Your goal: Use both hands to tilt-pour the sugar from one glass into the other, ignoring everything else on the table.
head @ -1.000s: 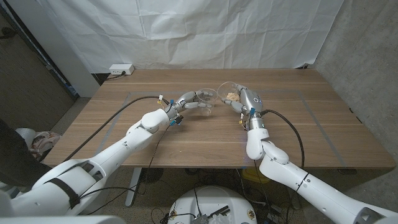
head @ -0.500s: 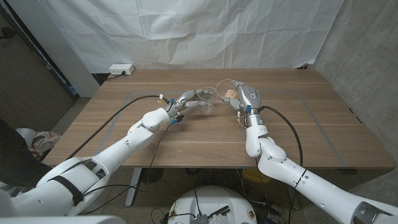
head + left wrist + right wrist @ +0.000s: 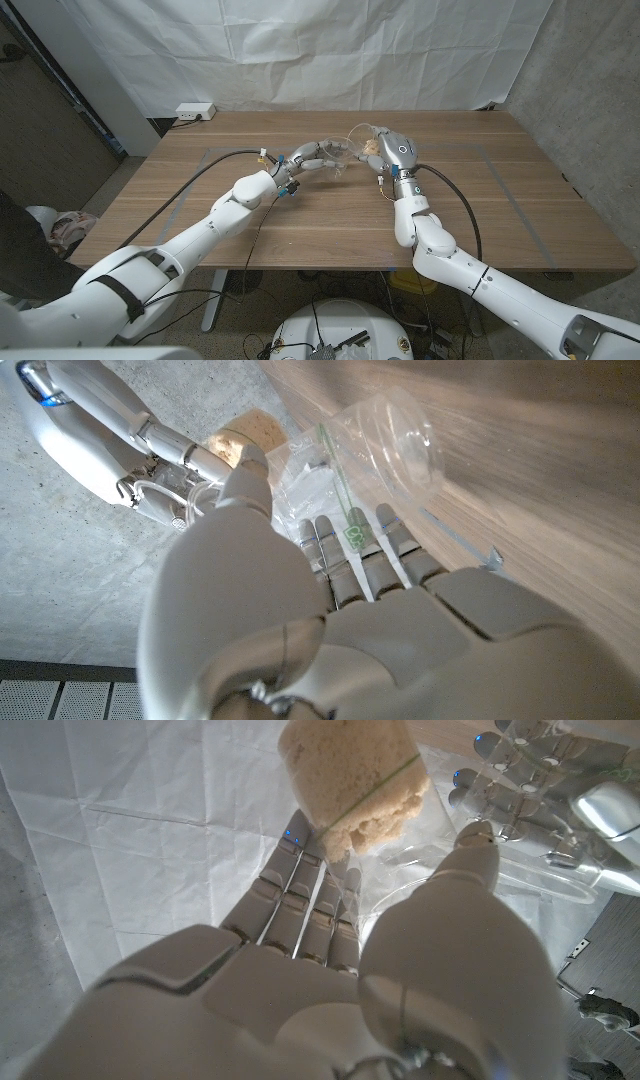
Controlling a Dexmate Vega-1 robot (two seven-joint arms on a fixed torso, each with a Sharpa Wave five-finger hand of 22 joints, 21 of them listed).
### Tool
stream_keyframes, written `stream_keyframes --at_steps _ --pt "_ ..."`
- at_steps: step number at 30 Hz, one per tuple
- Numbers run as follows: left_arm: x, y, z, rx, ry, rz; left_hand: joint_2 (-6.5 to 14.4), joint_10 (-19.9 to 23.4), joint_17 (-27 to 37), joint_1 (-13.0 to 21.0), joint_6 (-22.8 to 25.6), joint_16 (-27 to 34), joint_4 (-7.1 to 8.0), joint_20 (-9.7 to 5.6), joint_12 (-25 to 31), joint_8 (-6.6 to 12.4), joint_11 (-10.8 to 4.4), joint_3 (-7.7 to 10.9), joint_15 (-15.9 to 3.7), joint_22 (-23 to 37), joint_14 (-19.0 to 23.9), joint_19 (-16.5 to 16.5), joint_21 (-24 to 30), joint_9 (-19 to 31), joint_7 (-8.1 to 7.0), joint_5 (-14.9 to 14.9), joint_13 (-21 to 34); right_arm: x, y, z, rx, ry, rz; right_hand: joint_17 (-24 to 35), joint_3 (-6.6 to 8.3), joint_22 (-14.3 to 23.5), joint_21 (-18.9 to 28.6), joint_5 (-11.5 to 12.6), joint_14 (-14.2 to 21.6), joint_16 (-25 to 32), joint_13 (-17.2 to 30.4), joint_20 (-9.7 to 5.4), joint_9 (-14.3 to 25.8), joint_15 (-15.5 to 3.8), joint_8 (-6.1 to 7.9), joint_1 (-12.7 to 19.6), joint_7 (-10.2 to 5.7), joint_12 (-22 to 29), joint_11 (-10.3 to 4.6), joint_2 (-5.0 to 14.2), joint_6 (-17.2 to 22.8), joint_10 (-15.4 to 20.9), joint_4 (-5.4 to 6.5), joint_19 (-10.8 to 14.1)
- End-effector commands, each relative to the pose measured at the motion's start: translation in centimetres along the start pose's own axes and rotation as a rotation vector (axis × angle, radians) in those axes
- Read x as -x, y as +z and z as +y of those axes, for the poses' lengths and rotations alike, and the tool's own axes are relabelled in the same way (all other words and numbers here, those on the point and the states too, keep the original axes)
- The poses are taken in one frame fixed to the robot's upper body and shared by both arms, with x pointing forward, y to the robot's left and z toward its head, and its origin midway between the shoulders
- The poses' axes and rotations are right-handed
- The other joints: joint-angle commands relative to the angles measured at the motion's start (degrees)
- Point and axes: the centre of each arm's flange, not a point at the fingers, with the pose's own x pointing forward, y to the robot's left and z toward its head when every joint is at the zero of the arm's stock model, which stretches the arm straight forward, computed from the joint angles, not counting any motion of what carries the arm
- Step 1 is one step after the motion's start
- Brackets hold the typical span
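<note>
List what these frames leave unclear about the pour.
- Head view: the two clear plastic glasses are too small to show whether their rims touch.
- Right wrist view: the right hand hides the rim of the glass of brown sugar.
- Left wrist view: the left hand covers the empty glass's base.

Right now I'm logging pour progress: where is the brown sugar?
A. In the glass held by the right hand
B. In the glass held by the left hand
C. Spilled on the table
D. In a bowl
A: the sugar sits in the tilted glass that the right hand holds.

Glossy white jointed arms, black cables, silver-grey left hand.
</note>
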Motion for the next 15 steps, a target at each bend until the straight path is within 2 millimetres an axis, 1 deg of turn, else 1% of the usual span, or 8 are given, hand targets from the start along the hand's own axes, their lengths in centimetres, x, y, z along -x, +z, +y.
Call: stream_keyframes --at_steps 1,10,15 --pt "-0.4 0.3 -0.3 0.003 -0.009 -0.014 1.6 0.5 0.0 -1.3 0.8 0.0 -0.18 0.06 -0.3 0.26 -0.28 -0.2 -5.34 0.1 0.5 -0.3 0.4 0.2 -0.13 -0.1 0.3 -0.6 0.6 -0.7 0.09 -0.014 -0.034 0.2 -0.55 0.1 0.4 0.3 0.7 -0.1 0.3 -0.35 0.2 -8.91 -0.28 0.2 -0.38 0.5 -0.21 0.57 0.4 -0.1 0.01 -0.2" --pt "-0.1 0.2 -0.3 0.005 -0.005 -0.013 1.7 0.5 0.0 -1.3 0.9 0.0 -0.21 0.1 -0.4 0.22 -0.21 -0.22 -5.37 0.2 0.5 -0.3 0.4 0.2 -0.1 -0.1 0.3 -0.5 0.5 -1.6 0.12 -0.062 -0.041 0.6 -1.04 -0.1 0.7 0.2 0.7 -0.4 0.5 -0.48 0.3 -8.89 -0.41 0.2 -0.51 0.7 -0.1 0.69 0.5 0.0 0.17 -0.3" --pt "-0.2 0.3 -0.4 0.005 -0.009 -0.016 1.7 0.5 0.0 -1.3 1.0 0.0 -0.2 0.09 -0.4 0.21 -0.25 -0.24 -5.37 0.2 0.6 -0.3 0.5 0.2 -0.03 -0.1 0.3 -0.7 0.5 -2.0 0.182 -0.085 -0.047 0.7 -1.13 -0.2 0.8 0.3 0.8 -0.5 0.5 -0.66 0.4 -9.0 -0.43 0.3 -0.6 0.7 -0.11 0.89 0.7 0.0 0.19 -0.3"
